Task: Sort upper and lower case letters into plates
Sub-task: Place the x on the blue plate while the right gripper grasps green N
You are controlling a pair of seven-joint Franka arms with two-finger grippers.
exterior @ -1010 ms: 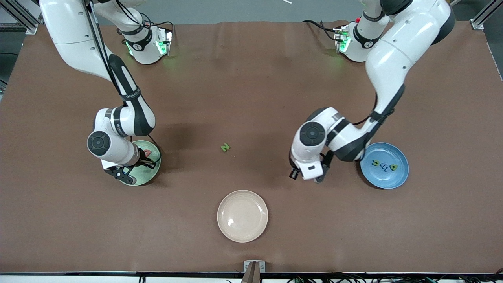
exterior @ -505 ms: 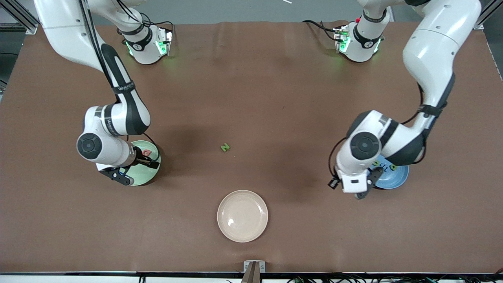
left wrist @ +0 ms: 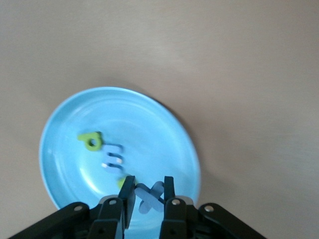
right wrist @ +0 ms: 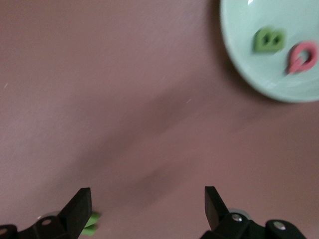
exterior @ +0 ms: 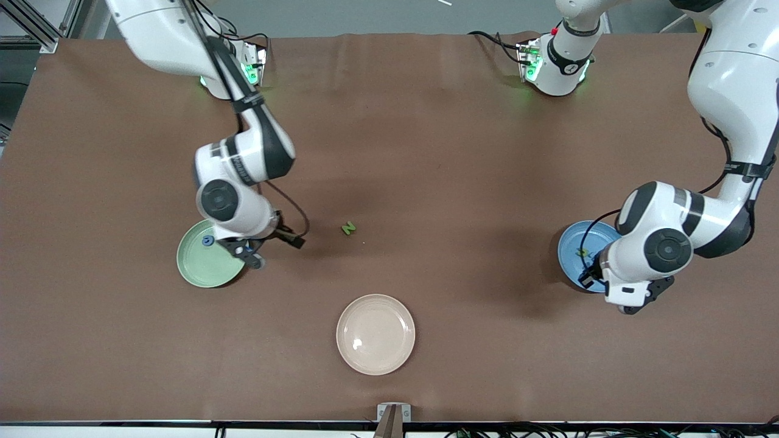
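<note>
1. Mint green plate [exterior: 201, 267] lies toward the right arm's end of the table, nearer the front camera than the right arm's base. The front view shows a small dark blue letter [exterior: 208, 241] on it; the right wrist view shows a green B [right wrist: 269, 41] and a pink letter [right wrist: 301, 57] lying side by side in the same plate [right wrist: 259, 74].
2. Right gripper [exterior: 254, 255] hangs over bare table just beside the mint plate's rim, on the side toward the table's middle. Its jaws stand wide apart and released, with nothing between them [right wrist: 148, 209].
3. Green N [exterior: 348, 229] lies flat on the table near the middle, between the two task plates and apart from both.
4. Cream-beige plate [exterior: 375, 334] sits nearer the front camera than the N, with nothing visible in it.
5. Sky blue plate [exterior: 575, 240] lies toward the left arm's end of the table, partly covered by the left arm's wrist.
6. Left gripper [left wrist: 148, 191] is over the blue plate [left wrist: 65, 124], jaws clenched on a blue x [left wrist: 149, 197].
7. Also in the blue plate: a yellow-green letter [left wrist: 90, 140] and a pale blue letter [left wrist: 112, 158], close together. A further yellow-green piece [left wrist: 120, 182] shows just beside one finger; its shape cannot be read.
</note>
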